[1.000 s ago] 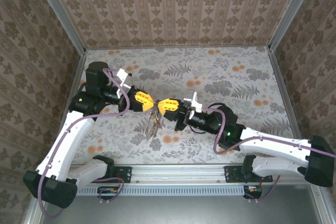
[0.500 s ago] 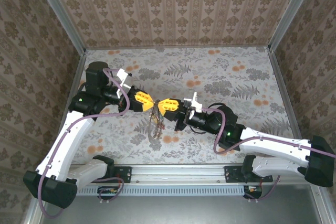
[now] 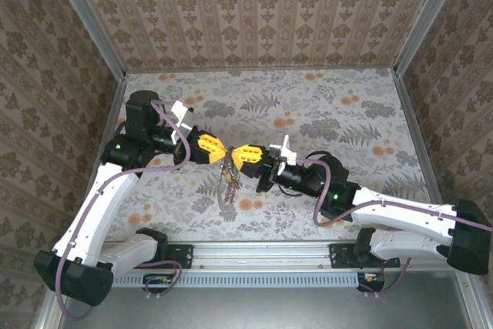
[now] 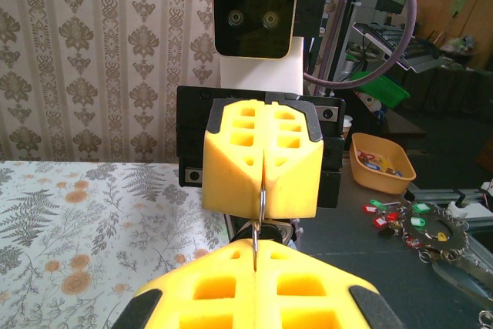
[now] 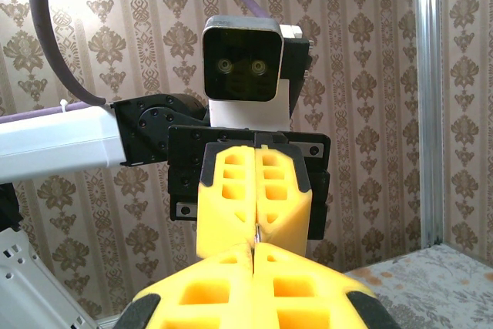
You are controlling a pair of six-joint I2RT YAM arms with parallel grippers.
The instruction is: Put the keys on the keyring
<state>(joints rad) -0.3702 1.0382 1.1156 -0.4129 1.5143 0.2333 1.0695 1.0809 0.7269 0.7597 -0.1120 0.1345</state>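
My left gripper (image 3: 219, 148) and right gripper (image 3: 237, 153) meet tip to tip above the middle of the table, both shut. In the left wrist view, a thin metal wire of the keyring (image 4: 263, 199) runs edge-on from the right gripper (image 4: 263, 207) into my left gripper (image 4: 256, 250). The right wrist view has the same sliver of the keyring (image 5: 255, 233) between my right gripper (image 5: 253, 252) and the left gripper (image 5: 255, 229). A dark bundle of keys (image 3: 228, 182) hangs below the fingertips, well above the cloth. Single keys are too small to tell apart.
The table (image 3: 331, 113) wears a floral cloth, with wallpapered walls on three sides and a metal rail (image 3: 262, 256) along the near edge. Past the right gripper lie an orange tray of coloured tags (image 4: 383, 163) and more keys (image 4: 420, 225) on a dark bench.
Both grippers have stayed in place and shut. The hanging bundle of keys has swung slightly and now hangs narrower.
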